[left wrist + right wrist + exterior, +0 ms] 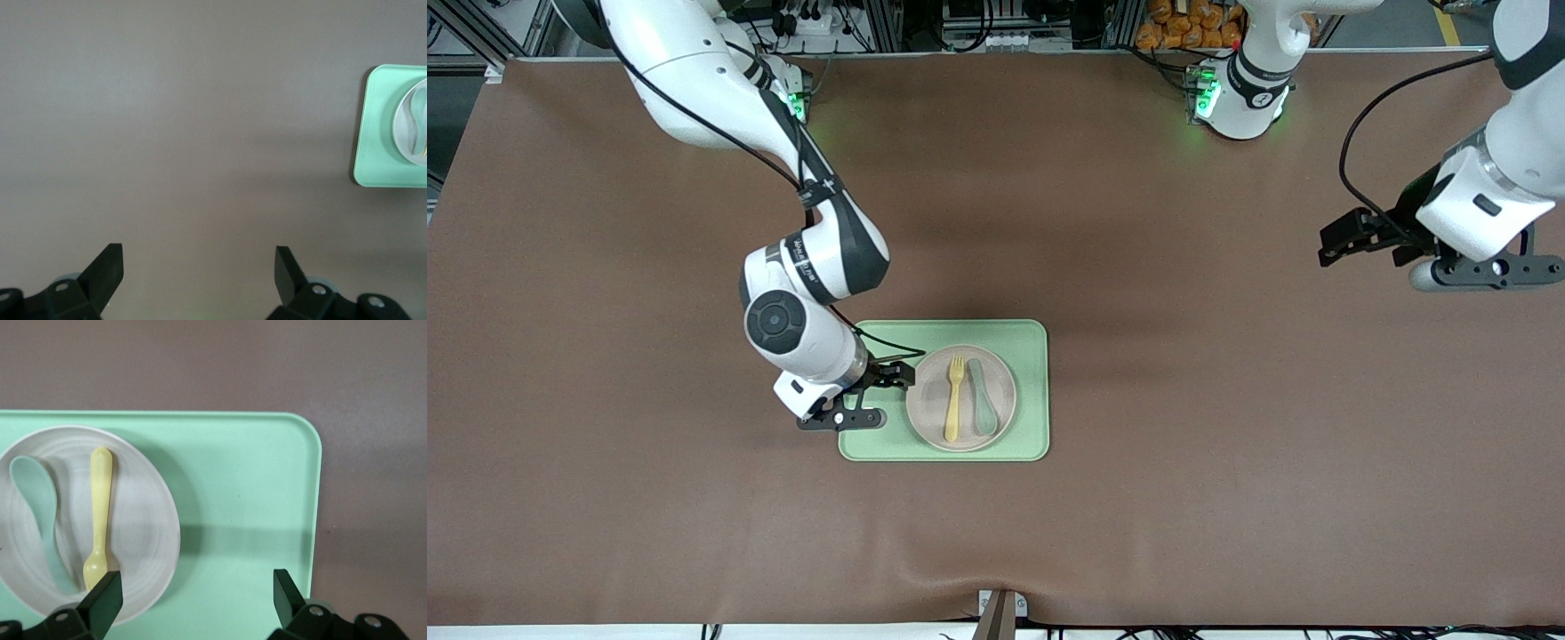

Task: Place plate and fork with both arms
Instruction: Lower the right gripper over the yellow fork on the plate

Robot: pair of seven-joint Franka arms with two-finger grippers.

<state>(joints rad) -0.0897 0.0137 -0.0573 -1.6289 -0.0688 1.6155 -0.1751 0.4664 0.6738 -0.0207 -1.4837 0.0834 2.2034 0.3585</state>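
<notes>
Plate (pixel 961 397) sits on the green tray (pixel 1028 391), fork (pixel 955 397) and spoon (pixel 983 397) lying on it. Light, rigid, slick plastic; probably pinch the rim. Right gripper (pixel 896 374) over tray's edge, fingers open. Left gripper (pixel 1343 242) moving, open, well clear over bare bench (pixel 1227 356).

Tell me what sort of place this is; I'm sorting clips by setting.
Probably a robotics lab, not a dining room: two white robot arms are bolted to a brown-covered table, aluminium framing and cables line its edge, and the only tableware is a rectangular light green tray holding a round beige plate.
</notes>
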